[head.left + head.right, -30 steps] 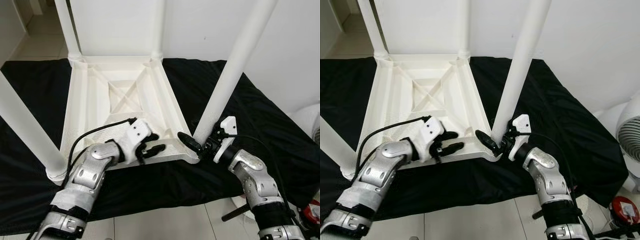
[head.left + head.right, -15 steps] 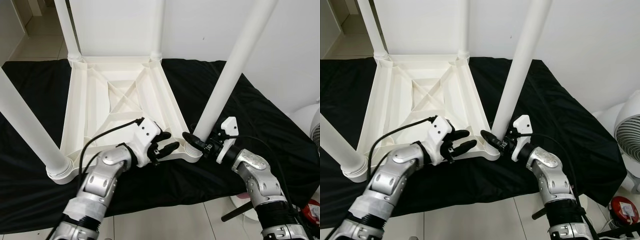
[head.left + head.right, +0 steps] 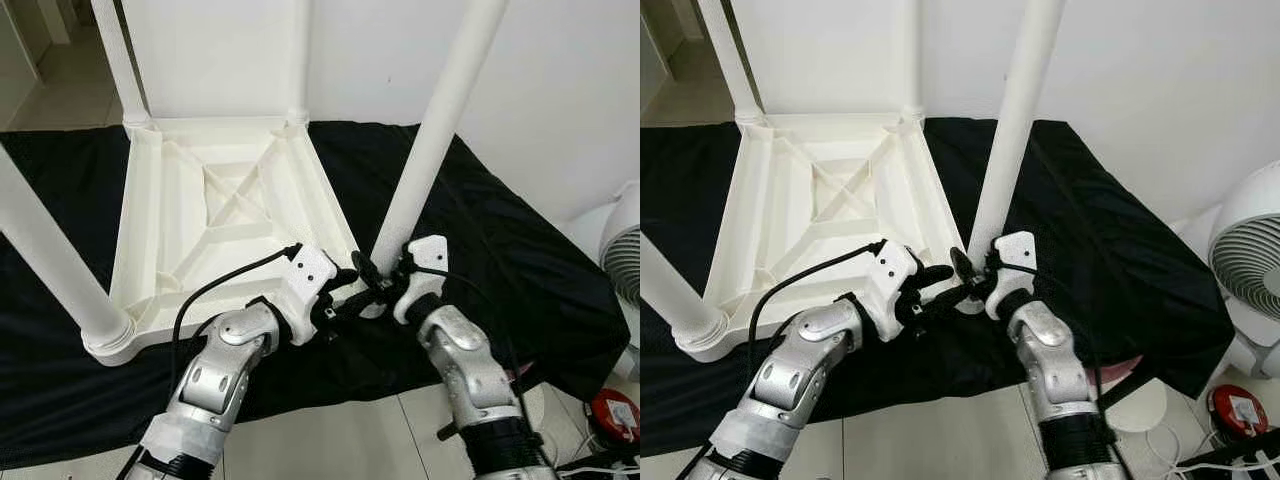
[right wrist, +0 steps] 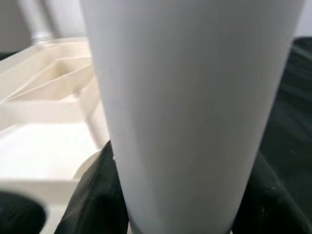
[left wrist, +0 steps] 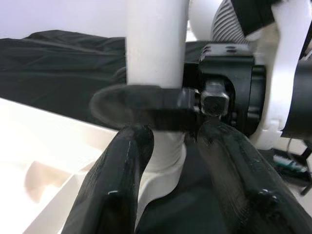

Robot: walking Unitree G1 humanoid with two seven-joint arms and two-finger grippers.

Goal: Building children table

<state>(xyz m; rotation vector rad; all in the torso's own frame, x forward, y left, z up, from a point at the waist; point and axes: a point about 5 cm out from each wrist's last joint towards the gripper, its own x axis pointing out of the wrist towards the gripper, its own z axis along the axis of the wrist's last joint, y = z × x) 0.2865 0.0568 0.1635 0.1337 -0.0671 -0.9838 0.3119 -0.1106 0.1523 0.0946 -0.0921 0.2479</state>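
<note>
Children's table [image 3: 215, 215] lies upside down on the black cloth [image 3: 520, 260], all four legs seated, right gripper [image 3: 975, 275] fingers clasping the near-right leg [image 3: 425, 150], left gripper [image 3: 345, 300] fingers released beside its base.

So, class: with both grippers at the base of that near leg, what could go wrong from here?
The right gripper clamps the near leg low down, and the leg stands upright, seated in the upturned table. The left gripper crowds the same corner; fingers could collide.
</note>
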